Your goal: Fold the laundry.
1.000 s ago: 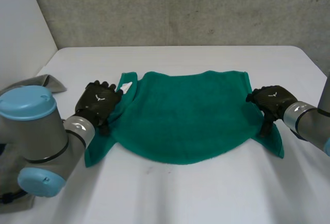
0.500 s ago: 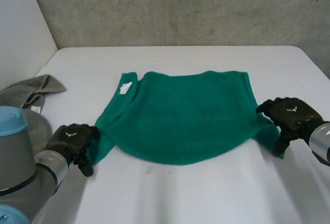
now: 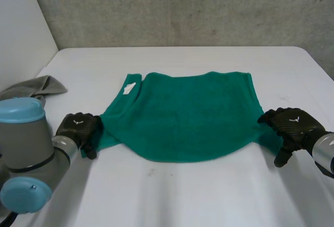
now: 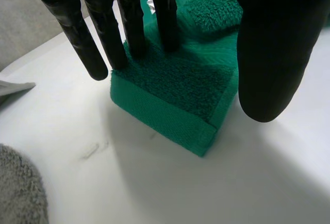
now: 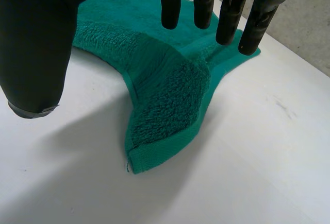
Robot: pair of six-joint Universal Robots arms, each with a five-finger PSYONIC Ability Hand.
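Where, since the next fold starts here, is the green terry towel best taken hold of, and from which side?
Take the green terry towel by its two near corners, which jut out flat at either side. The left corner lies under the open left hand, the right corner beneath the open right hand. Probably come from above at each outer side, thumb under the hem.

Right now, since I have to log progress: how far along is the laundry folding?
Done, it seems: the green towel lies doubled, its upper layer's near edge curved. In hand: the left hand rests straight fingers on the near left corner; the right hand is open at the near right corner. Left: further folds, and the grey cloth at the left edge of the table lies crumpled.
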